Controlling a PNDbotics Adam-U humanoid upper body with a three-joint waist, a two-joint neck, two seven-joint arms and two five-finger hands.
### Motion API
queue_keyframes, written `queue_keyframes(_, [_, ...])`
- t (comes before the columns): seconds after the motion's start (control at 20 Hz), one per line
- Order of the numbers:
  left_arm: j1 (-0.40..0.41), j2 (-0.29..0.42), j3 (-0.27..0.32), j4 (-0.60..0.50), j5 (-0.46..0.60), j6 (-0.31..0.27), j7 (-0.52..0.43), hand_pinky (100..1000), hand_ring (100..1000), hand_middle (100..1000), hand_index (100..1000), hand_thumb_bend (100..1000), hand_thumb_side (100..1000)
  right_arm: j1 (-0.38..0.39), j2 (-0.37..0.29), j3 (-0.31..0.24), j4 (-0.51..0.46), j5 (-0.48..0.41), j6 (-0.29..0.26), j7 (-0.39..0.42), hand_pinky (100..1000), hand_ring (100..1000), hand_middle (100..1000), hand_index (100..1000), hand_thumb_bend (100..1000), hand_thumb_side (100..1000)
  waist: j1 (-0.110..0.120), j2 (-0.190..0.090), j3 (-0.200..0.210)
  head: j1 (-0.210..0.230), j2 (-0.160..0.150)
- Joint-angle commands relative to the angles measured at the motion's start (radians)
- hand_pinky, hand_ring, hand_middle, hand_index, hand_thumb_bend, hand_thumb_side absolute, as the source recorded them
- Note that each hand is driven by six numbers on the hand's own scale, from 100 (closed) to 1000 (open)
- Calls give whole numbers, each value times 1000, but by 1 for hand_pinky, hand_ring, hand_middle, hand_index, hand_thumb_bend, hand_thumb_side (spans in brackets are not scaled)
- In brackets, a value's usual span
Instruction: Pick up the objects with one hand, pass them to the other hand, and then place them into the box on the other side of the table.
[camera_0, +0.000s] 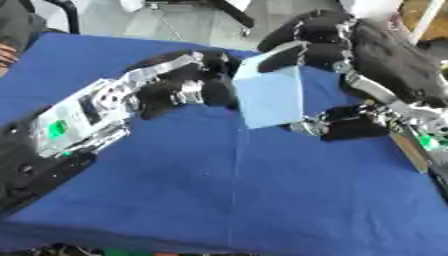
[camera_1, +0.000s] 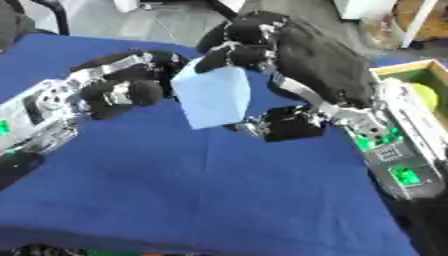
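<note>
- Block of pale blue, box-shaped with flat faces, was held up above the blue tablecloth, near the middle of the table and tilted so that one lower corner pointed down.
- The right hand came in from the right and curled over the top of the block, its dark fingers wrapped on the upper edge and its thumb pressed in under the lower right corner; the block was pinched between them.
- The left hand reached in from the left and lay right against the block's left face, fingers bent toward it; whether they actually gripped the block or only touched it could not be made out, since the contact was hidden behind the block's edge.
- The left forearm, silver with a green light on it, ran down toward the lower left corner.
- The right forearm, with green lights on its casing, ran down the right side of the right eye view.
- A box with a pale wooden rim and green inside sat at the table's right edge, just beyond the right forearm and well apart from the block; something yellow-green lay in it.
</note>
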Motion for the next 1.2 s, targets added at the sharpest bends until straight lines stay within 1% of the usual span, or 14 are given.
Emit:
queue_keyframes(0.05, [33, 37, 76, -16, -47, -34, 57, 717, 583, 614, 753, 1000, 614, -3, -89, -87, 51, 20, 65, -54, 785, 766, 742, 372, 171, 100, 11, -23, 1, -31, -23])
queue_keyframes(0.15, [72, 33, 100, -16, -60, -49, 94, 704, 565, 595, 742, 1000, 624, 4, -115, -143, 134, 49, 117, -99, 780, 769, 742, 369, 164, 100, 11, -20, 1, -52, -29])
queue_keyframes(0.2, [92, 27, 109, -16, -63, -53, 115, 701, 563, 591, 737, 1000, 626, 6, -120, -176, 193, 70, 148, -128, 780, 777, 748, 368, 141, 100, 11, -19, 1, -66, -34])
queue_keyframes(0.25, [110, 20, 114, -16, -63, -56, 137, 701, 562, 591, 736, 1000, 626, 5, -120, -204, 255, 91, 175, -160, 779, 779, 748, 366, 136, 100, 12, -19, 1, -76, -38])
queue_keyframes(0.3, [127, 13, 119, -16, -63, -59, 158, 696, 557, 584, 728, 1000, 625, 4, -117, -231, 320, 109, 200, -194, 781, 797, 759, 360, 100, 100, 13, -18, 1, -83, -40])
queue_keyframes(0.45, [175, -13, 133, -16, -74, -63, 215, 693, 552, 579, 723, 1000, 622, -19, -100, -316, 543, 139, 280, -294, 784, 823, 775, 366, 100, 100, 14, -18, 2, -98, -39])
queue_keyframes(0.65, [220, -53, 156, -16, -120, -69, 266, 689, 547, 573, 719, 1000, 626, -61, -69, -412, 816, 117, 360, -414, 788, 867, 801, 379, 100, 100, 17, -18, 6, -110, -33])
queue_keyframes(0.8, [248, -86, 175, -16, -155, -75, 303, 687, 544, 570, 716, 1000, 627, -87, -52, -457, 975, 91, 393, -484, 793, 886, 814, 411, 100, 139, 18, -16, 11, -125, -37])
queue_keyframes(0.85, [257, -96, 181, -16, -165, -77, 314, 687, 544, 569, 715, 1000, 628, -92, -49, -464, 1018, 87, 400, -496, 798, 900, 827, 454, 100, 194, 18, -15, 13, -131, -38])
queue_keyframes(0.95, [272, -115, 193, -16, -181, -85, 334, 686, 543, 567, 714, 1000, 631, -100, -48, -472, 1085, 92, 408, -502, 805, 911, 841, 574, 100, 310, 18, -14, 18, -137, -39])
queue_keyframes(1.0, [278, -125, 198, -16, -187, -90, 343, 686, 543, 566, 714, 1000, 633, -102, -49, -476, 1109, 97, 412, -501, 816, 926, 868, 683, 135, 444, 18, -13, 19, -140, -40])
queue_keyframes(1.05, [284, -134, 204, -16, -194, -95, 351, 686, 543, 566, 714, 1000, 634, -103, -50, -479, 1127, 101, 417, -496, 823, 935, 883, 729, 178, 498, 17, -13, 21, -142, -39])
queue_keyframes(1.1, [289, -143, 208, -16, -202, -100, 358, 685, 542, 565, 714, 1000, 635, -103, -53, -482, 1140, 106, 422, -491, 837, 948, 909, 798, 239, 560, 17, -13, 22, -143, -38])
queue_keyframes(1.2, [302, -159, 219, -15, -221, -104, 372, 685, 542, 565, 714, 1000, 638, -98, -59, -488, 1148, 113, 433, -486, 855, 965, 946, 839, 271, 602, 16, -14, 25, -142, -33])
